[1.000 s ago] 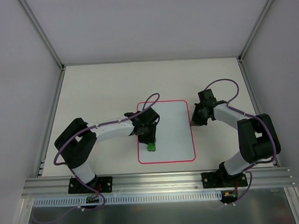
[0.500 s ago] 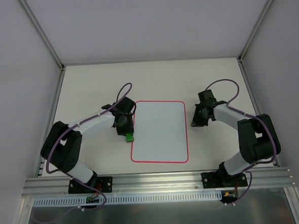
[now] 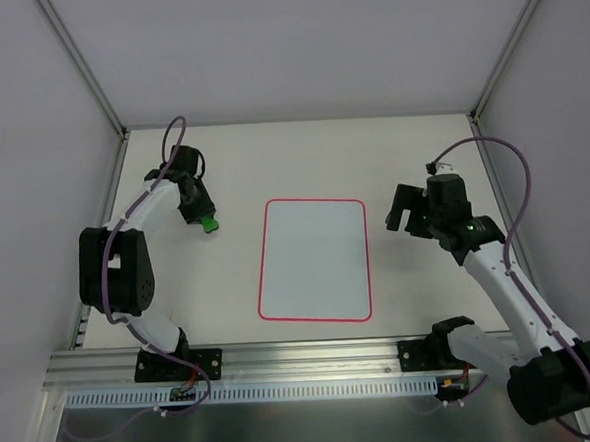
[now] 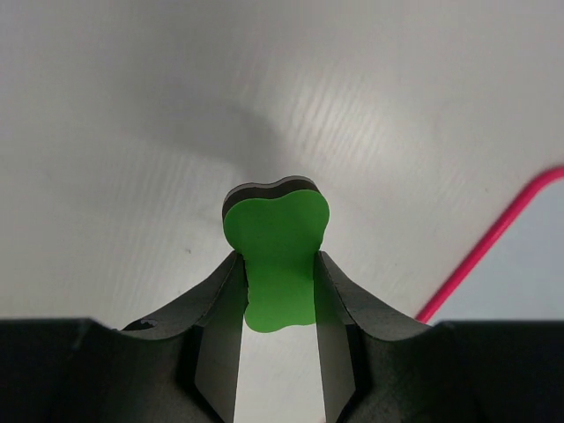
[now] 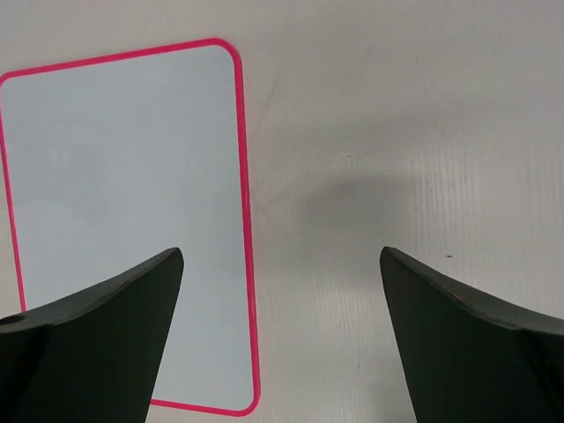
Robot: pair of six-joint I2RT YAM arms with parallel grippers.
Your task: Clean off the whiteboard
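The whiteboard (image 3: 312,260) lay flat, long side running away from the arms, bare desk (image 3: 271,162) all round. Left hand (image 3: 203,217) pinched a green eraser (image 4: 278,229); right hand (image 5: 280,256) gaped wide.

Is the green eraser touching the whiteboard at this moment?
Apart. The top external view shows the green eraser, held in the left end effector, well left of the whiteboard with bare table between them.

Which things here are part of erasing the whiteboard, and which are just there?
Part of the job:
whiteboard, no marks visible
green eraser, clamped in the left gripper, off the board

Just there:
right gripper, open over the table
aluminium rail at the near edge
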